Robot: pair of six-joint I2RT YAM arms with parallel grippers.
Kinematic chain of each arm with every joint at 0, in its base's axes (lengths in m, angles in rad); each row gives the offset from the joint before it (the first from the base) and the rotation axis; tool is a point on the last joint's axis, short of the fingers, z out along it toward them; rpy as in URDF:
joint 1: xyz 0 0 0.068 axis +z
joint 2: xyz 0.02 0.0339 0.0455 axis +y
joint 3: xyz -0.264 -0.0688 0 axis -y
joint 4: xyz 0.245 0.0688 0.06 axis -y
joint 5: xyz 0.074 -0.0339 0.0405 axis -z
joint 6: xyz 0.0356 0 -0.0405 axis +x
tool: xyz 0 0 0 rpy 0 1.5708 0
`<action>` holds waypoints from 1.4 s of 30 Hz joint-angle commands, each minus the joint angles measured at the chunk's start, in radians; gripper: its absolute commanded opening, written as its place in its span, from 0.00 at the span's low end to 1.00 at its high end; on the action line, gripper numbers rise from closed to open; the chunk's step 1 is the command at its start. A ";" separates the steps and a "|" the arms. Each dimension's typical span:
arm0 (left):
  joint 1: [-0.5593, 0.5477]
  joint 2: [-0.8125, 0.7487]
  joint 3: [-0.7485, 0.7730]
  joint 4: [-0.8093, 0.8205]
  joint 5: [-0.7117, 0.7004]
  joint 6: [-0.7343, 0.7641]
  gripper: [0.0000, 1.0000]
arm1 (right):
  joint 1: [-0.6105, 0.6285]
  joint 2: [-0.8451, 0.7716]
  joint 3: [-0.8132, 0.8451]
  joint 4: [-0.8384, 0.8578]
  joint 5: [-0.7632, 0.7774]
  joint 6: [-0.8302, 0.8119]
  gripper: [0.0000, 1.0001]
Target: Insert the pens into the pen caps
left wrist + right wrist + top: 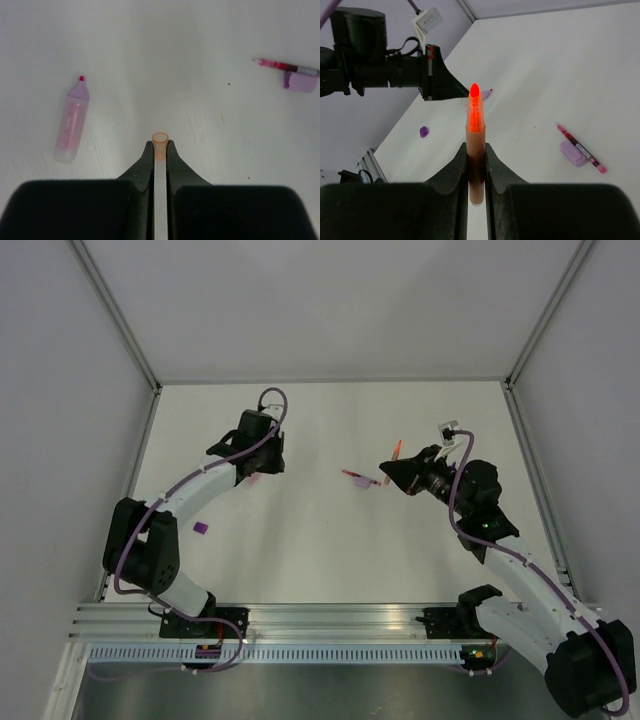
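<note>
We've got both halves in hand. Right claw (475, 150) is clamped on the orange pen (475, 125), barrel gripped low, bright tip sticking out sideways, across the claw's own axis. Left claw (160, 146) is pinched together on the orange cap (160, 138), held right at the fingertips with its open mouth facing outward, away from the wrist. So the move turns on one thing: pen axis vs cap bore. From above, the claws sit well apart across the far half of the surface (320, 560), left claw left of the middle and right claw right of it. Only the pink pen (354, 476) and a lilac cap (373, 481) lie flat between them, nearer the right claw. From the right wrist the pen tip points toward the far edge, not at the left claw, so we judge the axes not yet lined up; we can't tell the exact tilt mismatch. We'd say the cap mouth needs to turn to face the tip, then the gap closes along that shared line. Risk: the cap is on a thin pinch and could twist or slip on contact. Lilac marker (71, 122) lies uncapped near the left claw, and a small purple cap (201, 527) sits near the left edge.
</note>
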 commanded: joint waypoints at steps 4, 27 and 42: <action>-0.049 0.028 -0.037 -0.017 0.270 0.312 0.02 | -0.003 -0.237 -0.016 -0.154 0.077 0.041 0.00; -0.226 -0.065 -0.290 -0.099 0.153 1.040 0.02 | -0.003 -0.470 0.004 -0.387 0.181 -0.017 0.00; -0.261 -0.009 -0.236 -0.171 0.092 0.936 0.46 | -0.003 -0.522 0.021 -0.447 0.195 -0.028 0.00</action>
